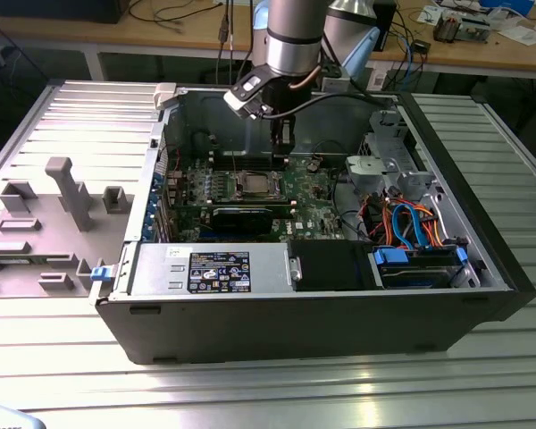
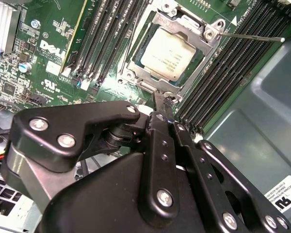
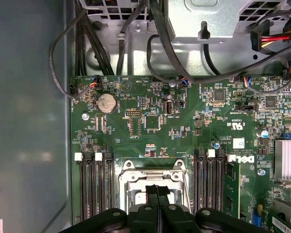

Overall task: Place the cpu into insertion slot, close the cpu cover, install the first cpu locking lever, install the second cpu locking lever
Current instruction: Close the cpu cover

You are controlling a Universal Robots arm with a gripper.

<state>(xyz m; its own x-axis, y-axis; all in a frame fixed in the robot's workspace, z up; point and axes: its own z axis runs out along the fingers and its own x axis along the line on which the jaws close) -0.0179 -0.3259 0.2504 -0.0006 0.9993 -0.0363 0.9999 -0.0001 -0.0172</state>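
A big computer case (image 1: 295, 331) lies open on a metal bench (image 1: 250, 393). The arm (image 1: 295, 36) comes down into the case from the far side. The gripper (image 1: 283, 134) hangs over the green board (image 1: 317, 201), close to the slot (image 1: 255, 185). The slot sits near the middle of the board.

In the second wrist view the cpu (image 2: 167, 54) lies flat in the slot. Its grey top shows through the square window of the cover (image 2: 200, 62). The cover lies down flat over the cpu. A thin silver lever (image 2: 252, 36) sticks out from one corner of the cover. It pokes out above the long black memory slots (image 2: 233, 68) and is not tucked in beside the cover.

The two fingers (image 3: 152, 194) are pressed tight together, and there is nothing between them. In both wrist views the tip is right at the edge of the cover. I cannot tell if it touches the metal.

More memory slots run along both sides of the cover. A round silver battery (image 3: 106, 103) sits on the board farther off, near some black cables (image 3: 136, 39).

At the near side of the case is a grey box (image 1: 214, 268) with a black label. Blue and orange cables (image 1: 411, 223) lie at the exterior view's right. Grey plastic shapes (image 1: 62, 188) stand on the bench at the exterior view's left.
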